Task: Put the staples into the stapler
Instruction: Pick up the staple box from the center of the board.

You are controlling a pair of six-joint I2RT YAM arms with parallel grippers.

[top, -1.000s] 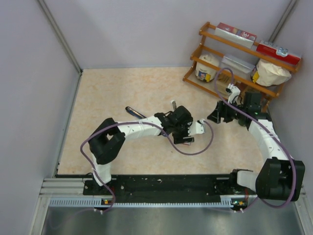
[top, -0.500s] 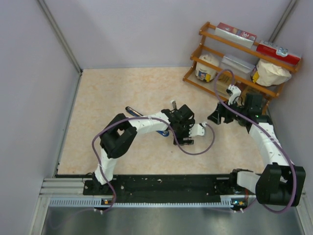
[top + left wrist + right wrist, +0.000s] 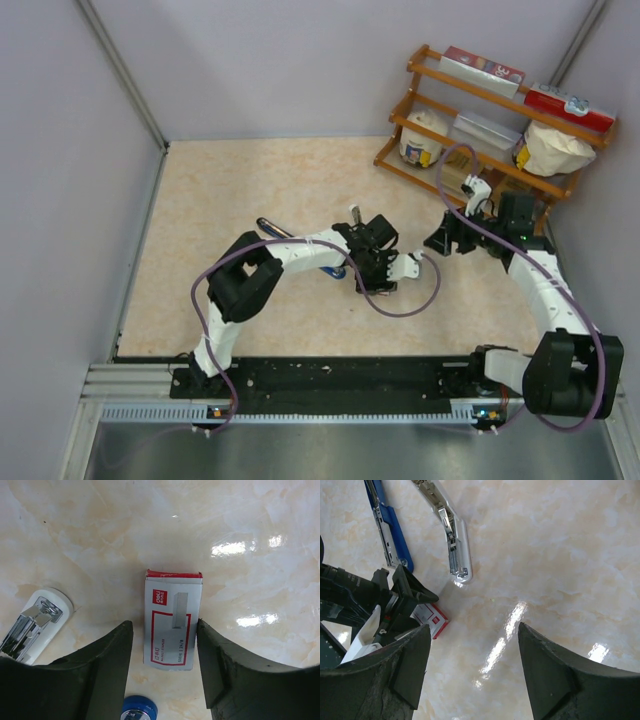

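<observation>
Bright overhead light throws white glare on the glossy tabletop [image 3: 260, 580]

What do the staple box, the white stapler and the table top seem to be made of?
Staple box: printed cardboard, matte, folded flap at its red end. White stapler: probably glossy plastic shell, with shiny metal inside. Table top: marble-look surface, polished, mirror-like light spots; real stone or laminate unclear.

Two desk staplers lie opened out: one blue plastic stapler with a silver metal inner arm [image 3: 395, 537] at the upper left of the right wrist view, and one white plastic stapler [image 3: 460, 540] just right of it. One flat red-and-white cardboard staple box [image 3: 172, 620] sits mid-frame in the left wrist view. Two white-and-black robot arms show, the left arm [image 3: 290, 258] and the right arm [image 3: 540, 280]. One orange-brown wooden shelf rack [image 3: 480, 93] stands at the upper right of the top view.
</observation>
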